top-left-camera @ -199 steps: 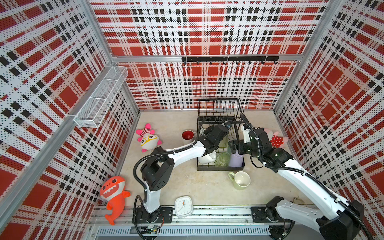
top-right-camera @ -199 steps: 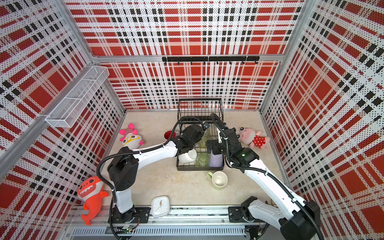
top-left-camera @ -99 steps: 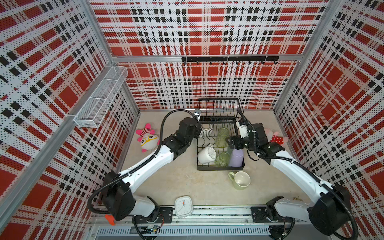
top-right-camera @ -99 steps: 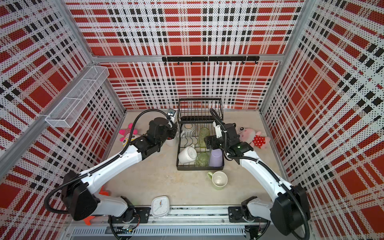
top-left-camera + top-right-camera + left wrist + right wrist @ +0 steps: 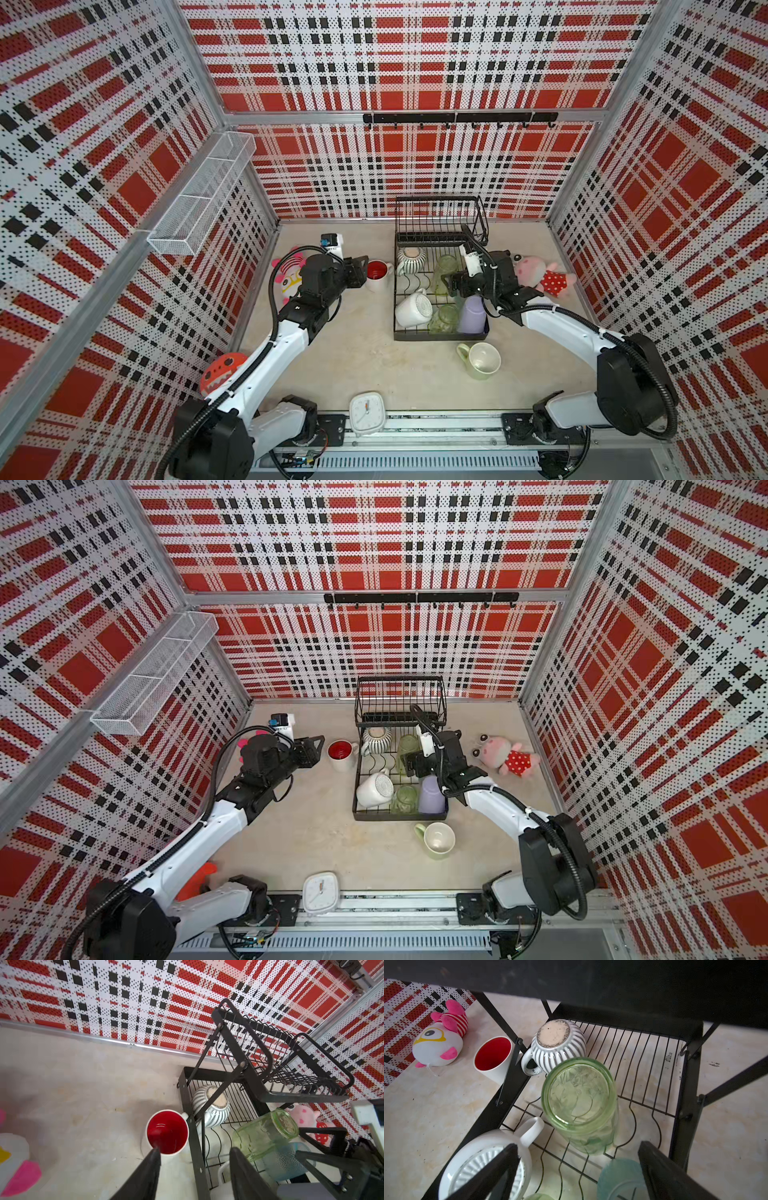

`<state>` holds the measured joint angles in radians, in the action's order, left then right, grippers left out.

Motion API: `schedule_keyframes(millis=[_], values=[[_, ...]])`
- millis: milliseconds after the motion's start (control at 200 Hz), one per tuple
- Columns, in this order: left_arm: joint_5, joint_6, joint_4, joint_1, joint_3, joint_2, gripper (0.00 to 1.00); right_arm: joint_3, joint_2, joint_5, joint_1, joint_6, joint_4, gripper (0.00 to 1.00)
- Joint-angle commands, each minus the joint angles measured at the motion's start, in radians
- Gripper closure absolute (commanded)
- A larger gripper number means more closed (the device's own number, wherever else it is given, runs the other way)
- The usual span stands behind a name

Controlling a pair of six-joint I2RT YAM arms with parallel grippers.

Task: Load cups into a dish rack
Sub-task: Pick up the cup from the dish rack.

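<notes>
The white ceramic mug with a red inside point(image 5: 377, 274) stood on the beige table point(image 5: 365, 357), just beside the black wire two-tier dish rack point(image 5: 440, 337) (other cups point(image 5: 411, 309) sat in its lower tier). The left gripper point(image 5: 319, 750) hung released and empty near that mug. The right gripper point(image 5: 578, 1146) had its jaws spread above the rack's textured teal tumbler point(image 5: 618, 1178).

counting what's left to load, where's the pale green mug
In both top views the pale green mug sits on the table outside the dish rack's near right corner.
</notes>
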<state>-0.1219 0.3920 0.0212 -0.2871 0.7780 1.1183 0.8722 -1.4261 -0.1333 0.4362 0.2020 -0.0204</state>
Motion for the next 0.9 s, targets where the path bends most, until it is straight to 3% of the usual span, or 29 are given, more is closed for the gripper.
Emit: schedule_keyframes(millis=[0, 236, 441, 687, 897], values=[[-0.112, 0.068, 0.059, 0.026, -0.012, -0.029, 0.41, -0.006, -0.029, 0.015, 0.006, -0.015, -0.120, 0.09], [-0.135, 0.078, 0.061, 0.032, -0.022, -0.022, 0.38, -0.022, -0.087, 0.039, 0.011, 0.000, -0.238, 0.33], [-0.167, 0.084, 0.074, 0.069, -0.043, -0.018, 0.38, -0.030, -0.091, 0.137, 0.012, -0.013, -0.247, 0.43], [-0.196, 0.091, 0.092, 0.077, -0.052, -0.005, 0.38, -0.030, -0.120, 0.230, 0.012, -0.107, -0.289, 0.42], [-0.212, 0.096, 0.098, 0.080, -0.054, 0.000, 0.38, -0.038, -0.121, 0.115, 0.012, -0.111, -0.295, 0.33]])
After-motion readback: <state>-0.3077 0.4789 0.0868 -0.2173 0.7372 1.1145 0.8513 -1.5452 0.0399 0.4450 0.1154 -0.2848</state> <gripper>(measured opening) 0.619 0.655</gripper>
